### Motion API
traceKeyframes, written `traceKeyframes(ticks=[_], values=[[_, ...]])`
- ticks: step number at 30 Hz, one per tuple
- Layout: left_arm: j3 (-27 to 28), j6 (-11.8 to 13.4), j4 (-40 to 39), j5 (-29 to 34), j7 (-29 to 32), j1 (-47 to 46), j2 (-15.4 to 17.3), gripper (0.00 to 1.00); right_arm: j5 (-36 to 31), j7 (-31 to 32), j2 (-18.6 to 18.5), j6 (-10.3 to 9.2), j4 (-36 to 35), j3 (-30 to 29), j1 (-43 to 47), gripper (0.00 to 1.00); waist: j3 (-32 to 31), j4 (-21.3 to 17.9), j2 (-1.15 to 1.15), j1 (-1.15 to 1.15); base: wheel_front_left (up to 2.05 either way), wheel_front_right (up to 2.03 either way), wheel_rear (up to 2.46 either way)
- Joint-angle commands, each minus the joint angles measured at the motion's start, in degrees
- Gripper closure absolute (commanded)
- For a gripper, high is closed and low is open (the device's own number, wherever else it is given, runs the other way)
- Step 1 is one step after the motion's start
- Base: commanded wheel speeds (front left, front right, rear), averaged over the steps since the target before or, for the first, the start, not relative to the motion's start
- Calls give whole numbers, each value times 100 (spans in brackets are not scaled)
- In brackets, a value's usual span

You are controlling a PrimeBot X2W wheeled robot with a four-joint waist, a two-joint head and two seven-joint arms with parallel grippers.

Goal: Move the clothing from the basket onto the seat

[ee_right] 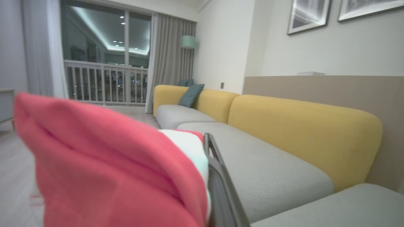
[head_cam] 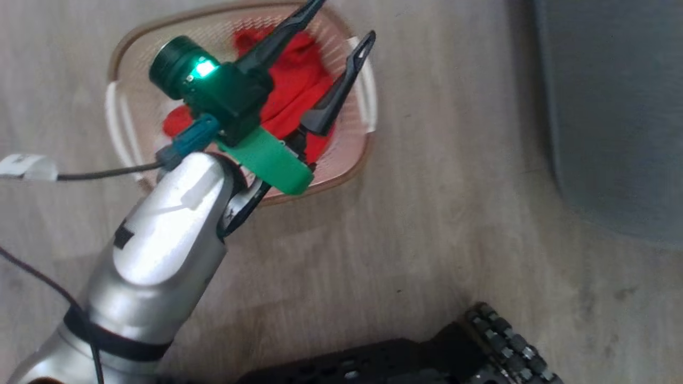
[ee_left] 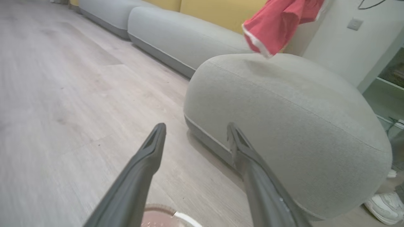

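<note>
The cream basket [head_cam: 341, 160] stands on the wood floor with red clothing [head_cam: 293, 85] bunched inside. My left gripper [head_cam: 344, 20] hovers over it, open, with nothing between its fingers. In the left wrist view the left gripper [ee_left: 196, 126] points past the basket rim [ee_left: 161, 209] toward the grey seat [ee_left: 284, 119]. Another red garment [ee_left: 277, 25] with white trim hangs above that seat. My right gripper [ee_right: 203, 142] is shut on this red and white clothing [ee_right: 110, 164], which drapes over it and hides one finger.
The seat's grey edge [head_cam: 613, 106] lies right of the basket across bare floor. My dark wheeled base [head_cam: 427, 357] is at the bottom. A yellow-backed sofa [ee_right: 300, 132] runs along the wall. A white shoe [ee_left: 382, 205] sits beside the seat.
</note>
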Motion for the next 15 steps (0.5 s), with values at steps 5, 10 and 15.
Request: traceKeyframes(ticks=[5, 10, 15], values=[[491, -7, -312, 114, -29, 585, -5, 0, -608, 266, -587, -1, 536, -628, -1042, 100, 748, 596, 1, -3, 0, 0, 0], [693, -7, -379, 167, -29, 914, -66, 0, -1000, 175, -420, -1, 1528, -1037, -875, 100, 921, 520, 1, -3, 0, 0, 0], [782, -7, -381, 257, -29, 1104, -29, 0, -979, -33, 158, -1, 2123, -1257, -279, 81, 980, 271, 1, -3, 0, 0, 0]])
